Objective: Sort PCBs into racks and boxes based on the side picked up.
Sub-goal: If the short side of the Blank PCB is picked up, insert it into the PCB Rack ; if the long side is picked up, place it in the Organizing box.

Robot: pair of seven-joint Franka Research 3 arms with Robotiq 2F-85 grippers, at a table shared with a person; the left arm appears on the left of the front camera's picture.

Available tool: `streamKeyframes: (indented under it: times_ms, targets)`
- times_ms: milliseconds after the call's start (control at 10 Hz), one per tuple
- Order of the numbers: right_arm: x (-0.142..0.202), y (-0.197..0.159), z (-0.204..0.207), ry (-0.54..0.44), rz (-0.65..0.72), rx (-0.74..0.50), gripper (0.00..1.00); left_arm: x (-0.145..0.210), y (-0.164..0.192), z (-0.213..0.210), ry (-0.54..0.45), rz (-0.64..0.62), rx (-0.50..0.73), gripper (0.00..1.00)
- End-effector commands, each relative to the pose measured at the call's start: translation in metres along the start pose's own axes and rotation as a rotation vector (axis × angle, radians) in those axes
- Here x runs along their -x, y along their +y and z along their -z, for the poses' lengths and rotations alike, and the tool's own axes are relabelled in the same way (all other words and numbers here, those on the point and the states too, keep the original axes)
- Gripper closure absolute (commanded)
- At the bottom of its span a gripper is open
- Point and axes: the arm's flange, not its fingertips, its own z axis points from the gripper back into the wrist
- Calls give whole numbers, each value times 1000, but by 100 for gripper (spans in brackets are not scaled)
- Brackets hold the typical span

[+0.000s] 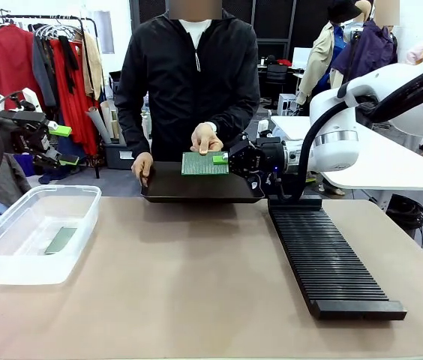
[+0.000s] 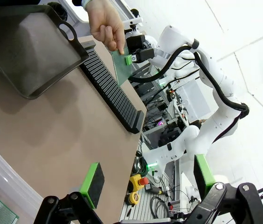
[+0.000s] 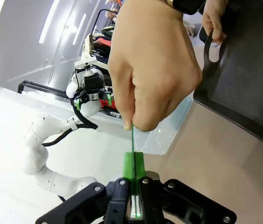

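Observation:
A person's hand [image 1: 205,139] holds a green PCB [image 1: 200,163] above the black tray [image 1: 196,187], and my right gripper [image 1: 220,159] is shut on the board's right edge. The right wrist view shows this PCB [image 3: 133,137] edge-on, between the closed pads of the right gripper [image 3: 134,161] and under the hand [image 3: 155,65]. Another PCB [image 1: 61,240] lies in the clear box [image 1: 35,225] at the left. The long black rack [image 1: 324,259] lies at the right. My left gripper [image 1: 65,142] hangs open and empty at the far left, above the box; its fingers [image 2: 93,178] stand wide apart.
The person's other hand [image 1: 142,166] grips the tray's left rim at the far edge of the table. Bare brown tabletop [image 1: 181,277] lies between box and rack. A white table [image 1: 391,161] stands behind my right arm.

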Motion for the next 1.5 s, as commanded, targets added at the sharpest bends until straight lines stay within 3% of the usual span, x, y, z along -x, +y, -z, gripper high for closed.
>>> streamKeyframes:
  times_ms: [0, 1400]
  targets:
    - [0, 0, 0, -1, -5, 1, 100, 0, -2, -1, -9, 4, 2, 0]
    - [0, 0, 0, -1, -5, 1, 100, 0, -2, -1, -9, 4, 2, 0]
